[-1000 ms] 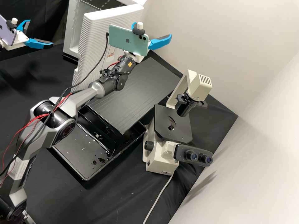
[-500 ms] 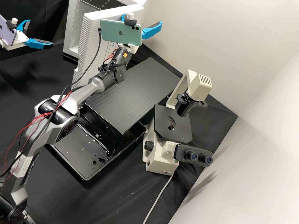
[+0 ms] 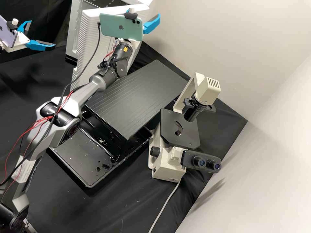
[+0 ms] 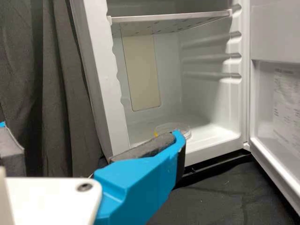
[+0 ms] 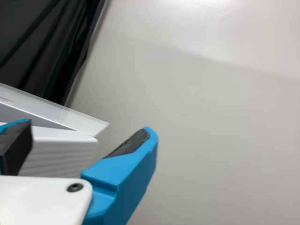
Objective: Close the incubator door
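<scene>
Incubator [image 3: 72, 45] on a black-draped tabletop [image 3: 120, 200], its ribbed door [image 3: 87, 42] open. Right gripper [image 3: 143, 13]: at the door, 2 fingers spread, released; whether they touch it cannot be told. Left gripper [image 3: 42, 34]: released, facing the incubator's opening. Wet black tray [image 3: 76, 158] and slanted panel [image 3: 136, 97] lie beside the microscope [image 3: 168, 168]. Pale wall [image 3: 265, 64] alongside; dark curtain [image 4: 58, 93] beside the incubator.

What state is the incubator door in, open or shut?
Open: in the left wrist view, the incubator door stands swung out beside the cabinet, with the shelf and a clear dish visible inside.
</scene>
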Robot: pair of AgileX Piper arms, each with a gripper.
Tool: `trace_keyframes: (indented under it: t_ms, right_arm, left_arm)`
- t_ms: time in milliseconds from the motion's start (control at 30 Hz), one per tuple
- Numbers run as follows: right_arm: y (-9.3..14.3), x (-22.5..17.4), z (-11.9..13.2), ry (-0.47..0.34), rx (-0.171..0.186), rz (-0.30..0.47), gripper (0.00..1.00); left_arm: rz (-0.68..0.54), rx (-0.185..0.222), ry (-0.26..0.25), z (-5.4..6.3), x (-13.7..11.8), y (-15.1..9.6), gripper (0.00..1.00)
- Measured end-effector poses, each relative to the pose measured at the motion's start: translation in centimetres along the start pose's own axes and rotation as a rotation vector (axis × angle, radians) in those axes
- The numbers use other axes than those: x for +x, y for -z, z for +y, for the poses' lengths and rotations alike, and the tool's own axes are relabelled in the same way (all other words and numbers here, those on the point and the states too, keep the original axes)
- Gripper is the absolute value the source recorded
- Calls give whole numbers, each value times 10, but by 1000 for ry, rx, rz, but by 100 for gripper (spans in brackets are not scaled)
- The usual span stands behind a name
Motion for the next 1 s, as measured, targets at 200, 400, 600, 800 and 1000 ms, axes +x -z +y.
trace_keyframes:
  t_ms: [200, 400, 600, 800, 1000]
  right_arm:
    - [17, 12, -4, 7, -35, 36, 100]
    - [44, 21, -7, -14, -52, 106, 100]
    - [59, 24, -13, -16, -59, 138, 100]
    - [60, 24, -14, -12, -73, 141, 100]
    - [56, 24, -22, 12, -69, 130, 100]
  left_arm:
    - [0, 0, 0, 0, 0, 0, 100]
    - [-1, 1, 0, 0, 0, 0, 100]
    - [-1, 1, 0, 0, 0, 0, 100]
    - [-1, 1, 0, 0, 0, 0, 100]
    - [-1, 1, 0, 0, 0, 0, 100]
